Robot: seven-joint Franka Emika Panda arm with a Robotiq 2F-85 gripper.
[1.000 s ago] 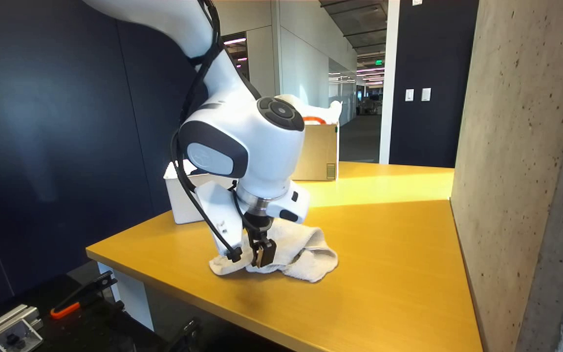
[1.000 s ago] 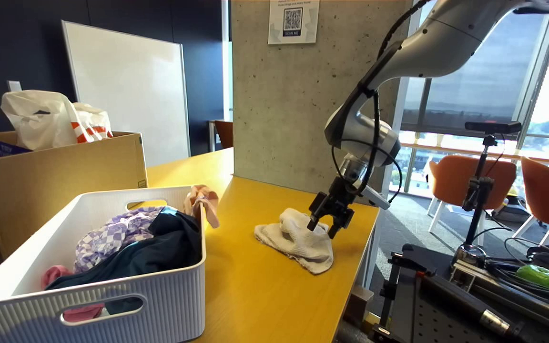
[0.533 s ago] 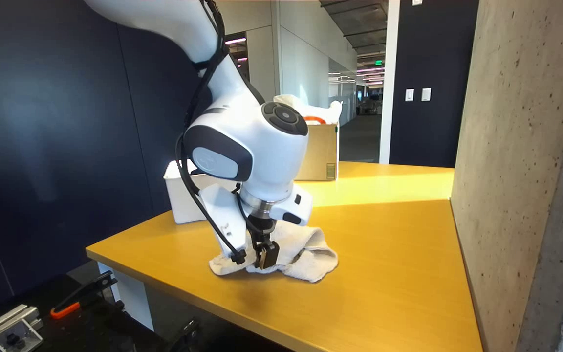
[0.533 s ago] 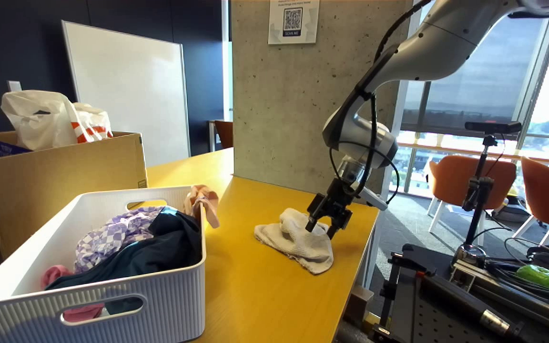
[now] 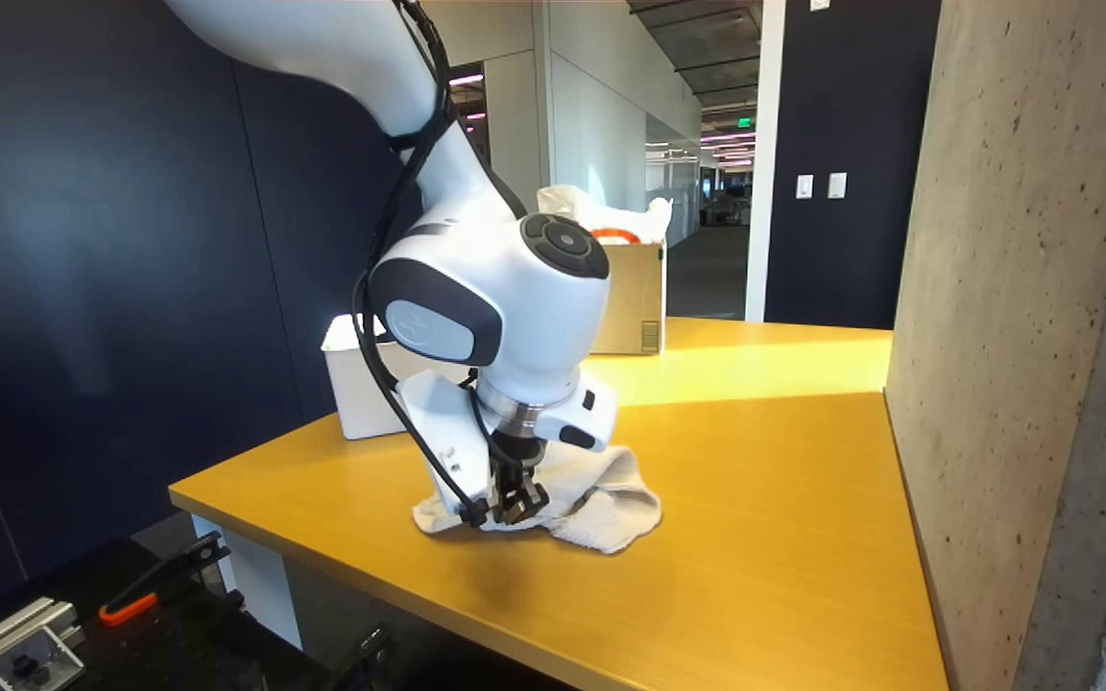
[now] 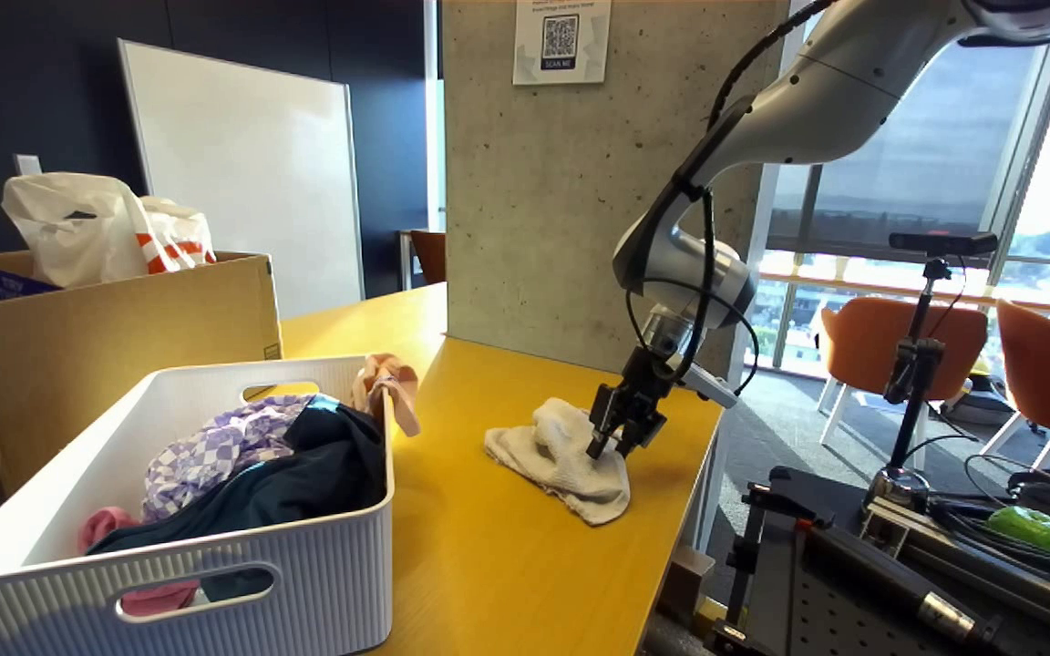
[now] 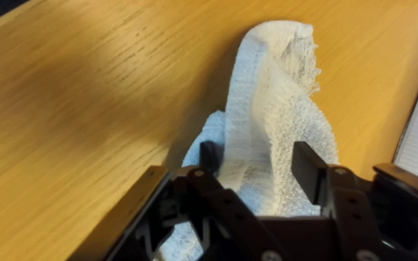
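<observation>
While the gripper [image 7: 254,159] straddles a fold of pale cloth [image 7: 285,105], its fingers [image 7: 308,172] apart, reaching seems done. Gripping and lifting off the table [image 5: 764,528] appear not yet done.

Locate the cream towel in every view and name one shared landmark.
In an exterior view: towel, lower middle.
In an exterior view: towel, lower half, slightly right of centre.
Wrist view: towel, middle, from near the top to the bottom edge.
Shared landmark: the yellow table beneath it.
</observation>
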